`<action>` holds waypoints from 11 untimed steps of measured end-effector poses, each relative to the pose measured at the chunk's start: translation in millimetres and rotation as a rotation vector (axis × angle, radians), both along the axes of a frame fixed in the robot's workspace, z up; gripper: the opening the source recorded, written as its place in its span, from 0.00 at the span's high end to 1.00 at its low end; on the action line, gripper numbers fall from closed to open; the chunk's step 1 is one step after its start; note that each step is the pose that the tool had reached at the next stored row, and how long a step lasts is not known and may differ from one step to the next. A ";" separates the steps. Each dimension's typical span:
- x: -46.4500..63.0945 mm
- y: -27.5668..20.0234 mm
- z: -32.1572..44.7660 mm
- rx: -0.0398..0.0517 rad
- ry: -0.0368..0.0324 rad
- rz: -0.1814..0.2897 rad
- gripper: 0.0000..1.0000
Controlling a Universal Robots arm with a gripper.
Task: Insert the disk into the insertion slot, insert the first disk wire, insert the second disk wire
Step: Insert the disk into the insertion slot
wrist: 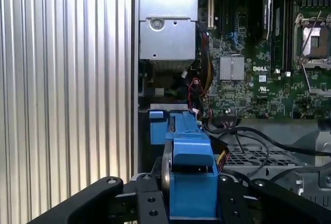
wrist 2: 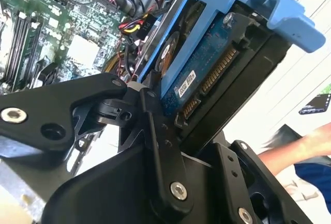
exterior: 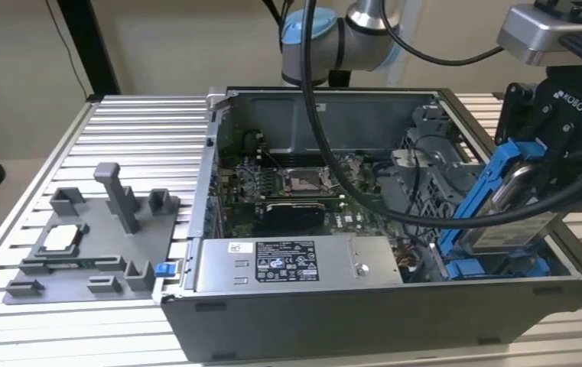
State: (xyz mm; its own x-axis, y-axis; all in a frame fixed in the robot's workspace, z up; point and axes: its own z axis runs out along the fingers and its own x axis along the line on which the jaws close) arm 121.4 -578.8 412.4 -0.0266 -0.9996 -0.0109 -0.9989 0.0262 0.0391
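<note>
In the exterior view, the gripper (exterior: pixel 531 187) is clamping the disk (exterior: pixel 495 210) between nearly closed fingers, its long axis slanting steeply down toward the insertion slot (exterior: pixel 495 267); in the second wrist view, the disk's connector edge is facing the camera; in the first wrist view, the disk is hanging between the case wall (wrist: pixel 135 79) and loose cables (wrist: pixel 248 131).

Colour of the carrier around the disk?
Bright blue; the disk carrier shows best in the second wrist view.

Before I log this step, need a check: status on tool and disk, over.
Tool shut on disk. Disk tilted over insertion slot, not seated. Black cable hangs across disk.
</note>
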 end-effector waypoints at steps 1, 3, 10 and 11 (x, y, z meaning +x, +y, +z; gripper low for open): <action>0.0 -0.2 -1.3 0.0000 0.0000 -0.006 1.00; 0.0 -0.4 -3.7 -0.0001 0.0000 -0.016 1.00; 0.0 -0.4 -12.1 -0.0001 0.0000 -0.029 1.00; 0.0 -0.4 -12.6 -0.0002 0.0000 -0.029 1.00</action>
